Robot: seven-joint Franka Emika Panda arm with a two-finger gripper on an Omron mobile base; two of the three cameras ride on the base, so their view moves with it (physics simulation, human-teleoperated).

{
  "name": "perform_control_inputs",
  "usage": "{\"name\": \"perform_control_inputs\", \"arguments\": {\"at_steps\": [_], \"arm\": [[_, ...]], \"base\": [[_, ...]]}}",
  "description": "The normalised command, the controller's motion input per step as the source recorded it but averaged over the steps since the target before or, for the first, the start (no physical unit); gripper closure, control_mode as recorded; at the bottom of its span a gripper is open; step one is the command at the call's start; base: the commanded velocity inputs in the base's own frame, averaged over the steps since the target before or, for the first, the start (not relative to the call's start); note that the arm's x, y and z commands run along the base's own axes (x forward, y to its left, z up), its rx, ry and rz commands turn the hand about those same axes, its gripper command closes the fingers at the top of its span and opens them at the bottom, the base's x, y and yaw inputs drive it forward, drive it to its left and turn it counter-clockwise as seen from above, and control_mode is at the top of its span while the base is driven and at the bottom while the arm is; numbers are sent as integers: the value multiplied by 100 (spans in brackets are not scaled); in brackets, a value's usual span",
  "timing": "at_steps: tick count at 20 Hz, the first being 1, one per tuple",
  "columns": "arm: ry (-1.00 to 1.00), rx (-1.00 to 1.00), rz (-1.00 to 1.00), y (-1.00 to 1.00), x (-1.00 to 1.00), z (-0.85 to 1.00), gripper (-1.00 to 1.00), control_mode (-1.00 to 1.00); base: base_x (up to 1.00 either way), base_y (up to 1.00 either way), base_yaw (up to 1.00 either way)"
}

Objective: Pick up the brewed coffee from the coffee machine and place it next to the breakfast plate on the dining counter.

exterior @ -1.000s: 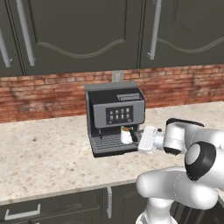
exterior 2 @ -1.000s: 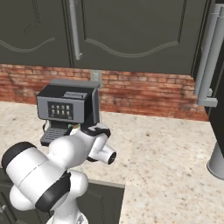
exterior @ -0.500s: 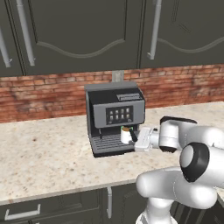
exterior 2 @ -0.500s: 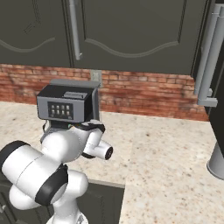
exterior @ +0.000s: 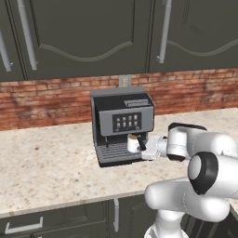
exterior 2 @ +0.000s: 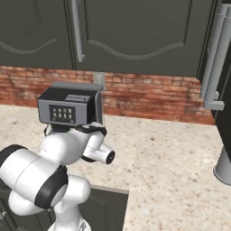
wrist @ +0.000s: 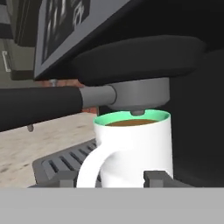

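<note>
The brewed coffee (wrist: 140, 144), a white mug with a green-tinted rim and brown coffee inside, stands on the slatted drip tray (wrist: 57, 164) of the coffee machine (exterior: 122, 122), right under the spout. Its handle faces my hand. My gripper (wrist: 111, 178) reaches in level from the right. The fingertips (wrist: 66, 178) stand apart, one left of the handle and one before the mug's lower right, and I see no firm grip. In the left base view the gripper (exterior: 140, 145) is at the mug (exterior: 133, 143). The machine (exterior 2: 67, 106) also shows behind my arm in the right base view.
The machine sits on a beige speckled counter (exterior: 46, 167) against a red brick wall (exterior: 46, 100), under dark upper cabinets (exterior: 93, 37). A dark portafilter handle (wrist: 39, 107) juts out above the tray. At the far right stands a grey cylinder (exterior 2: 224, 167).
My hand has slid left, up to the mug under the spout. The fingers have drawn closer together. The mug has not moved.
</note>
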Motion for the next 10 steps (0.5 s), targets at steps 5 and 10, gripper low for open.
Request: {"name": "perform_control_inputs", "arguments": {"at_steps": [5,10], "arm": [[0,2,-10,0,0,0,100,-100],[0,1,-4,-7,-26,0,100,-100]], "base": [[0,0,0],[0,0,0]]}}
